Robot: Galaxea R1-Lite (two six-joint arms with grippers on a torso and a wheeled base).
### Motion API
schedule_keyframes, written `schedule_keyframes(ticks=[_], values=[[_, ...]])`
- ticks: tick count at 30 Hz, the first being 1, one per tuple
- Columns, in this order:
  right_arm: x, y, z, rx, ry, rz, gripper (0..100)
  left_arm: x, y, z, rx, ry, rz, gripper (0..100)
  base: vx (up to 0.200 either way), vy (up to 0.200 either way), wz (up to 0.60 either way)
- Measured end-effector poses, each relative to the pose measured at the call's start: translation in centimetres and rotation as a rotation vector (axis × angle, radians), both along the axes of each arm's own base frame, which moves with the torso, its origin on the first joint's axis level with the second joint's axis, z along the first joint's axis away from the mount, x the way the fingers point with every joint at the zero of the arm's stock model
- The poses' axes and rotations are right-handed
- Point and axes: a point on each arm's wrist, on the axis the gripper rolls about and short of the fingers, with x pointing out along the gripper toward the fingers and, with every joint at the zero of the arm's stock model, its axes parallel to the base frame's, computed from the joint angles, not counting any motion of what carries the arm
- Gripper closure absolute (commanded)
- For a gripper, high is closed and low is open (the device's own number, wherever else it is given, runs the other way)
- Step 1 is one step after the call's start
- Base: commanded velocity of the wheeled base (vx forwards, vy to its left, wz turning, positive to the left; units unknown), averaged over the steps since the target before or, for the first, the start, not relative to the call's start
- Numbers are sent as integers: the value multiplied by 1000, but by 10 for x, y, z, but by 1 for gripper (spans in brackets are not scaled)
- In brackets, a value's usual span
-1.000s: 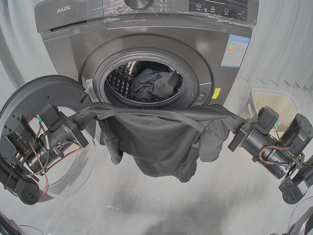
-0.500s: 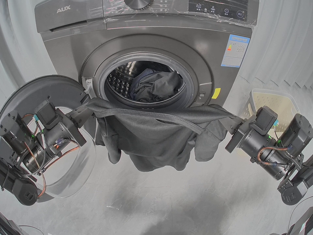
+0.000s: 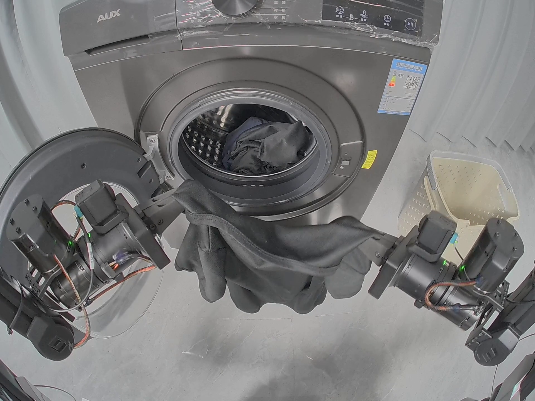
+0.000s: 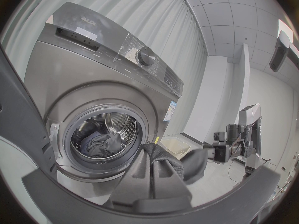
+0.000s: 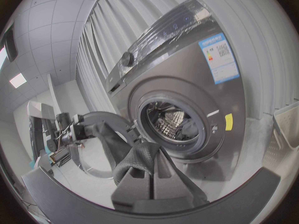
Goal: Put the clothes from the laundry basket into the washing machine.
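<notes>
A dark grey garment hangs stretched between both grippers, below and in front of the washing machine opening. My left gripper is shut on its left end beside the open door; in the left wrist view the cloth bunches over the closed fingers. My right gripper is shut on the right end, lower down, with the garment draped over its fingers. More dark clothes lie inside the drum. The cream laundry basket stands on the floor at the right.
The round door hangs open at the machine's left, close behind my left arm. Grey floor spreads below the garment. Pale curtains hang behind the machine.
Both grippers have come closer together with the garment, the right one dropping a little. The cloth now sags below the drum opening instead of spanning its lower rim.
</notes>
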Motion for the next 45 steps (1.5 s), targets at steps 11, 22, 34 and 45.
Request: schedule_keyframes(ticks=[11, 22, 34, 45], values=[[-7, 20, -31, -80, 93, 74, 100, 7, -16, 21, -43, -81, -41, 100, 0, 0, 0], [-17, 39, -54, -141, 160, 120, 0, 10, -27, 25, -57, -94, -65, 100, 0, 0, 0], [-38, 37, -85, -256, 269, 160, 0, 10, -27, 27, -62, -103, -65, 100, 0, 0, 0], [18, 57, -74, -154, 163, 60, 0, 5, -31, 26, -59, -101, -90, 100, 0, 0, 0]])
